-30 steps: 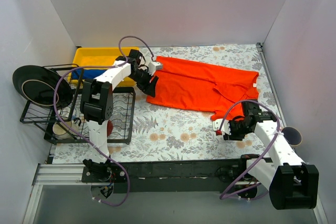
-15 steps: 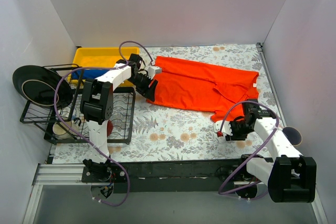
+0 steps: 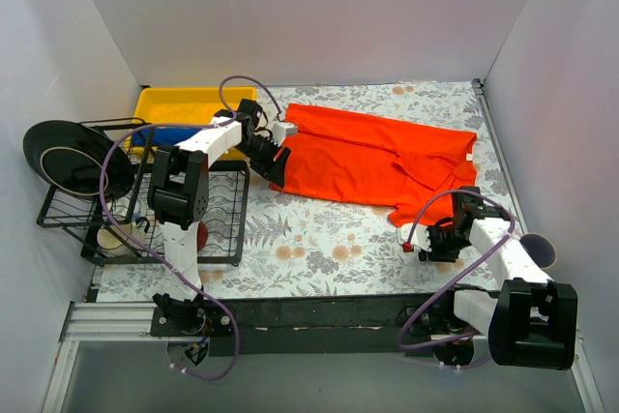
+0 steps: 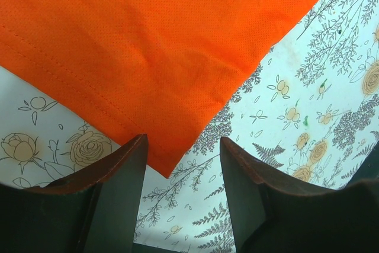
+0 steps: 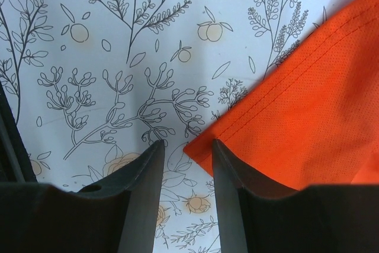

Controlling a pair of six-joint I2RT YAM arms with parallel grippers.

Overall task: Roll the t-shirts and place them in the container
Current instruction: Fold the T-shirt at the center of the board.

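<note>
The bright orange-red t-shirt [image 3: 372,157] lies spread flat on the floral table. My left gripper [image 3: 277,169] is open at the shirt's near-left corner. In the left wrist view that corner [image 4: 169,167] lies on the table between the fingertips of the gripper [image 4: 183,170], not pinched. My right gripper [image 3: 423,241] is open at the shirt's near-right corner. In the right wrist view the hemmed corner [image 5: 284,117] reaches into the gap of the gripper [image 5: 186,149] and is not gripped. The royal blue t-shirt [image 3: 155,132] lies in the yellow bin.
The yellow bin [image 3: 189,101] stands at the back left. A black wire dish rack [image 3: 145,205] holds a black plate [image 3: 68,154], a cup [image 3: 114,237] and a red bowl [image 3: 201,236]. A tan cup [image 3: 542,250] lies at the right edge.
My left gripper has come down and nearer, onto the shirt's near-left corner. My right arm has shifted slightly left at the elbow, its gripper staying by the near-right corner.
</note>
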